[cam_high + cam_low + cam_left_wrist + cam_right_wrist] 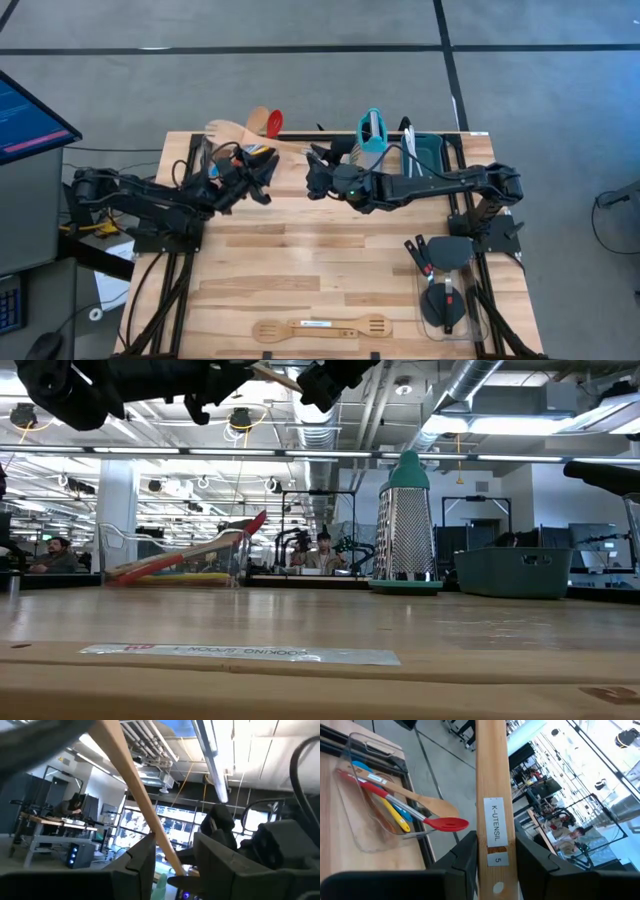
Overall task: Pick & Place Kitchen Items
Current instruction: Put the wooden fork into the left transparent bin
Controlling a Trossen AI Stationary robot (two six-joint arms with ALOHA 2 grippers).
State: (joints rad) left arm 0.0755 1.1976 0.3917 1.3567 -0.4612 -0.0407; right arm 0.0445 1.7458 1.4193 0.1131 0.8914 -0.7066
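Note:
A long wooden spoon (250, 138) hangs in the air over the table's far middle, bowl toward the left. My right gripper (315, 165) is shut on its labelled handle end. My left gripper (262, 178) faces it from the left, tilted upward. Its fingers stand open on either side of the handle (150, 820), which runs close along one finger (145, 855). A clear container (210, 152) at the far left holds a red spoon (447, 824), a second wooden spoon (427, 805) and yellow and blue utensils. A teal box grater (372, 140) stands upright at the far middle. My right gripper pinches the spoon's handle (495, 827) between its two fingers, at the labelled free end. The fingers come about level from the table's right and lie across the handle. The spoon is lifted clear of the table. My left gripper: I cannot tell whether the handle touches its finger.
A teal bin (432, 152) sits at the far right beside the grater. A clear container (450, 295) with black spatulas stands at the near right. Two wooden utensils (320, 326) lie at the near edge. The table's middle (300, 240) is bare wood.

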